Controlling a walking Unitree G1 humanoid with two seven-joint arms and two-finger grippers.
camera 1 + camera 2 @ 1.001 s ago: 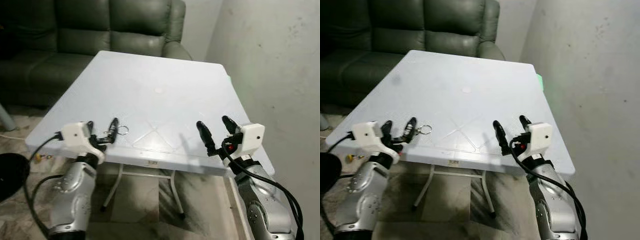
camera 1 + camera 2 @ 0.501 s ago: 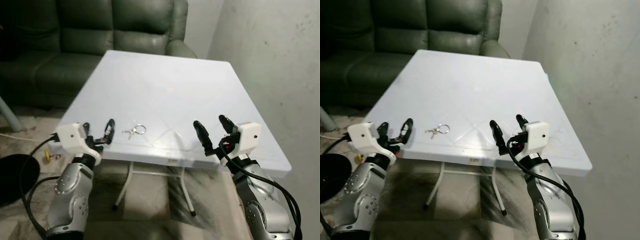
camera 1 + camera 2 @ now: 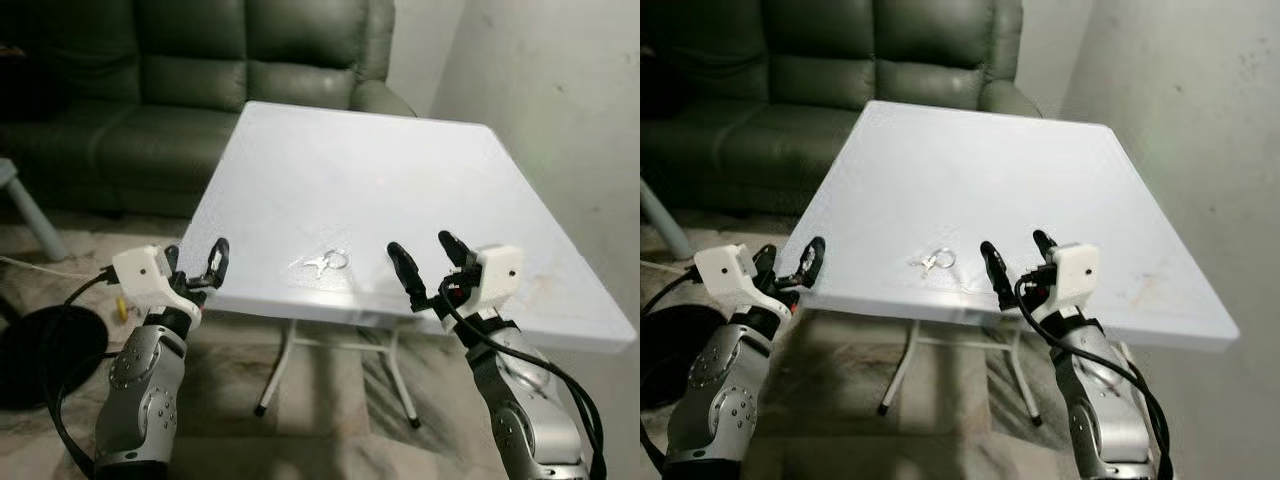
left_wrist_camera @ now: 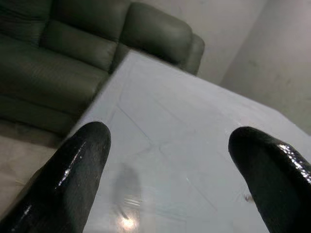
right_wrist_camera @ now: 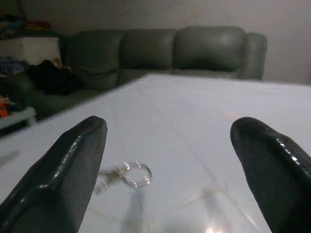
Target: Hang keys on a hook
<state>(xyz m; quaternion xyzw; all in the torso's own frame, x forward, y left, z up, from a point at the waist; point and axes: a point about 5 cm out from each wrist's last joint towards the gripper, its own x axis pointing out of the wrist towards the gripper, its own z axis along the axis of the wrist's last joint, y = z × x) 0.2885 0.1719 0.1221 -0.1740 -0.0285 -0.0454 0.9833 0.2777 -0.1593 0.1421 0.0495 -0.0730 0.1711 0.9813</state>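
A small bunch of keys on a metal ring (image 3: 325, 263) lies on the white table (image 3: 400, 170) near its front edge. My left gripper (image 3: 196, 265) is open, off the table's front left corner and to the left of the keys. My right gripper (image 3: 428, 262) is open over the front edge, to the right of the keys. The right wrist view has the keys (image 5: 127, 174) on the tabletop ahead of its fingers (image 5: 63, 174). Nothing is held between either pair of fingers.
A dark green sofa (image 3: 200, 90) stands behind the table. A bare grey wall (image 3: 560, 110) runs along the right. A round black object (image 3: 30, 350) lies on the tiled floor at the left. The table's folding legs (image 3: 290, 350) show underneath.
The whole picture has shifted: the table and keys now sit further right, and my camera has moved left. My left gripper, which was beside the keys, now sits apart from them off the table's corner.
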